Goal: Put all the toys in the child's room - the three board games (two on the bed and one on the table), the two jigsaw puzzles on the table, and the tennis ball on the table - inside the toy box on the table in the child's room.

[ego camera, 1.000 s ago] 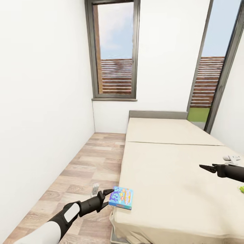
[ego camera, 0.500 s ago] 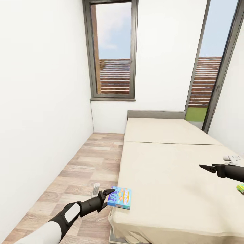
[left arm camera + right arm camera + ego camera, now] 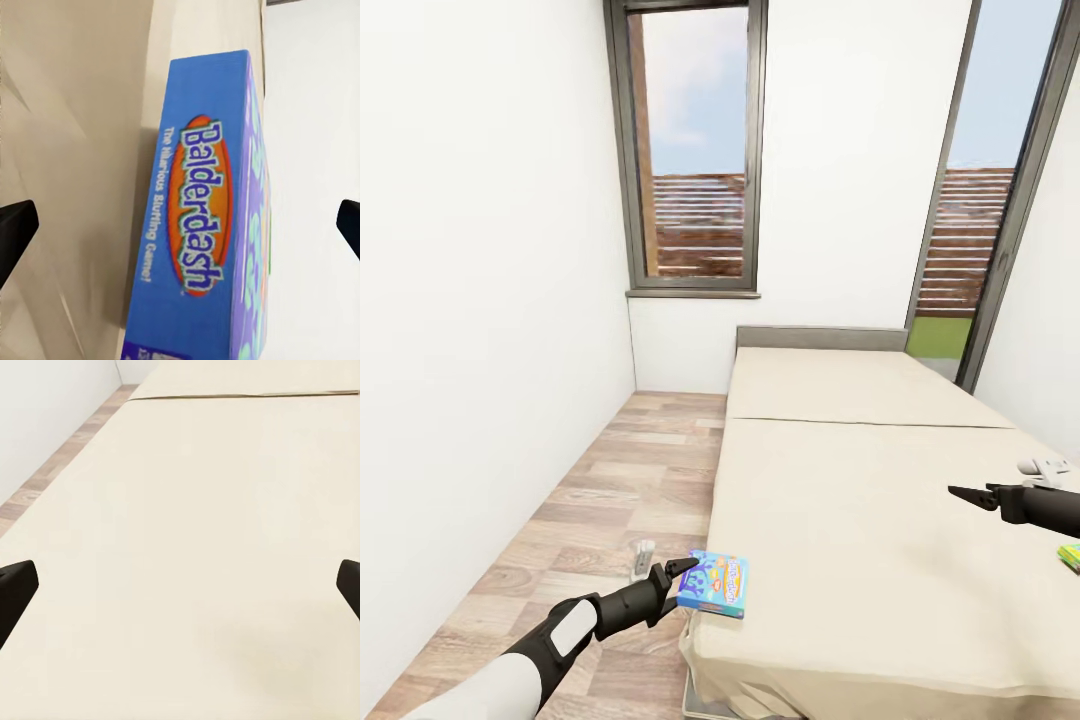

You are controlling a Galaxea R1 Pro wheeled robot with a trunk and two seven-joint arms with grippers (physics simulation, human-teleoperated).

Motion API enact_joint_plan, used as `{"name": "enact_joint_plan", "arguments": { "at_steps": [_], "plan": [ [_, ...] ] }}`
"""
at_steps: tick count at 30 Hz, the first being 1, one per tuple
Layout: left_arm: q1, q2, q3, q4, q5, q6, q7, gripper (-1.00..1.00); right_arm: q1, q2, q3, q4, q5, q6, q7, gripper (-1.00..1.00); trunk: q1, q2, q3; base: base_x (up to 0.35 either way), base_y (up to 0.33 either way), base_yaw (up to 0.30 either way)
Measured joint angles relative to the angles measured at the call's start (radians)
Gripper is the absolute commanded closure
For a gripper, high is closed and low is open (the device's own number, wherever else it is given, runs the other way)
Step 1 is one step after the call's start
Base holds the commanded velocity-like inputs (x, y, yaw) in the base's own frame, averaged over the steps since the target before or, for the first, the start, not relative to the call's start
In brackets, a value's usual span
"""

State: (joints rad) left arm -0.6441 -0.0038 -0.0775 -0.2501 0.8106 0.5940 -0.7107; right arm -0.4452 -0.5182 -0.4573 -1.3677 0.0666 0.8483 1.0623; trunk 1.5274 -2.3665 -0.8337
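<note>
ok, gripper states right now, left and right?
Left gripper: open, fingers either side of the blue board game, not gripping it.
Right gripper: open, empty, over the bed.

The left arm reaches forward and low, its gripper (image 3: 678, 584) spread wide, fingertips (image 3: 16, 225) far apart. The right arm stretches in from the right side, its gripper (image 3: 966, 494) likewise spread, fingertips (image 3: 15, 587) well apart.

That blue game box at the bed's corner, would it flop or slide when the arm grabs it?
The blue box looks stiff: flat faces, sharp edges, so probably no flopping. It sits at the bed corner, so a push might tip it off. The left end effector has its fingers spread wide around it; its glossy print may slip.
</note>
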Motion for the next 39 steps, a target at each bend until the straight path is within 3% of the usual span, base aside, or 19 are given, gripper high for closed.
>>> {"name": "enact_joint_plan", "arguments": {
  "at_steps": [8,9,24,26,36,37,39],
  "plan": [
    [0.000,-0.016,-0.002,-0.011,0.000,-0.004,-0.001,-1.00,0.000,0.000,0.000,0.000,0.000,0.000,0.000,-1.00,0.000,0.000,0.000,0.000,0.000,0.000],
    [0.000,-0.016,-0.002,-0.014,0.000,-0.005,-0.001,1.00,0.000,-0.001,0.000,0.000,0.000,0.000,0.000,-1.00,0.000,0.000,0.000,0.000,0.000,0.000],
    [0.001,-0.037,-0.005,-0.050,0.018,0.002,-0.003,1.00,0.000,0.000,0.000,0.000,0.000,0.000,0.000,-1.00,0.000,0.000,0.000,0.000,0.000,0.000],
    [0.005,-0.039,-0.011,-0.070,0.005,-0.007,-0.001,1.00,0.000,0.001,0.000,0.000,0.000,0.000,0.000,-1.00,0.000,0.000,0.000,0.000,0.000,0.000],
    [0.011,-0.043,-0.013,-0.101,0.002,-0.015,-0.003,1.00,0.000,0.001,-0.002,0.000,0.000,0.000,-0.002,-1.00,0.000,0.000,0.000,0.000,0.000,0.000],
    [0.053,-0.042,-0.014,-0.209,0.003,-0.013,0.007,1.00,0.029,0.001,-0.002,0.000,-0.001,-0.013,0.002,-1.00,0.000,0.000,0.000,0.000,0.000,0.000],
    [0.055,-0.041,-0.014,-0.214,-0.002,-0.015,0.009,1.00,0.031,0.001,-0.002,0.000,-0.001,-0.013,0.002,-1.00,0.000,0.000,0.000,0.000,0.000,0.000]
  ]
}}
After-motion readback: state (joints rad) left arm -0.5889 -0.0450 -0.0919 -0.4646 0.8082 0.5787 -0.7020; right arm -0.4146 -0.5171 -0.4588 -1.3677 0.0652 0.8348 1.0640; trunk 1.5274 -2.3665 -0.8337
